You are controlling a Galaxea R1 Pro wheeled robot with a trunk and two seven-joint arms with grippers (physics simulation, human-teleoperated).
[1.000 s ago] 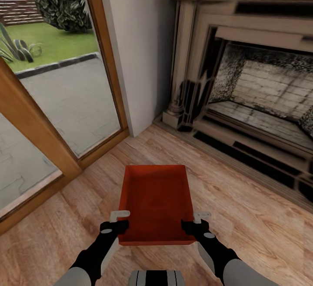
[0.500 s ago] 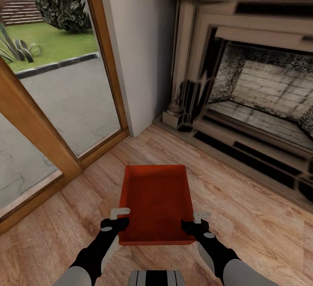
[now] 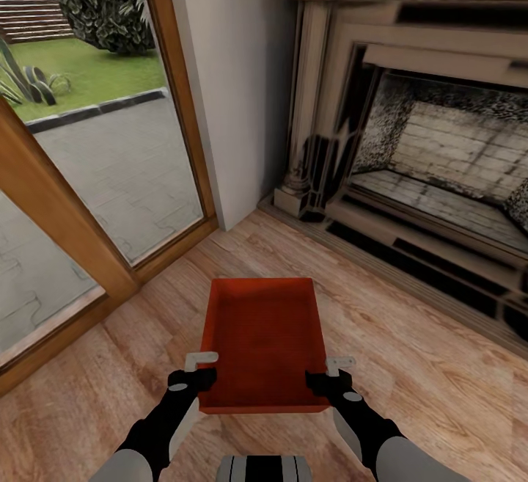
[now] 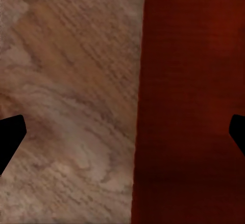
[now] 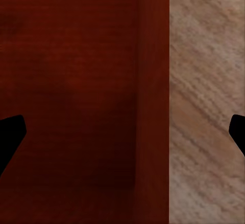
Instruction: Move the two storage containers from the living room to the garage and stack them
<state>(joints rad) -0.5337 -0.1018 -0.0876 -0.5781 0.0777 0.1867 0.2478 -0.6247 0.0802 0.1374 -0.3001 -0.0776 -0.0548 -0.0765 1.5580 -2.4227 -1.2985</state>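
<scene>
This was a living room in a home: it had a wood-plank floor (image 3: 440,364), a brick fireplace (image 3: 440,166) and a tall garden window (image 3: 103,137).

No legible text, labels, brand marks, numbers or signs appear in any view. The walls of the red-orange storage container (image 3: 262,342) are plain and unmarked, as are the fireplace surround (image 3: 323,100) and the wooden window frame (image 3: 44,196).
</scene>
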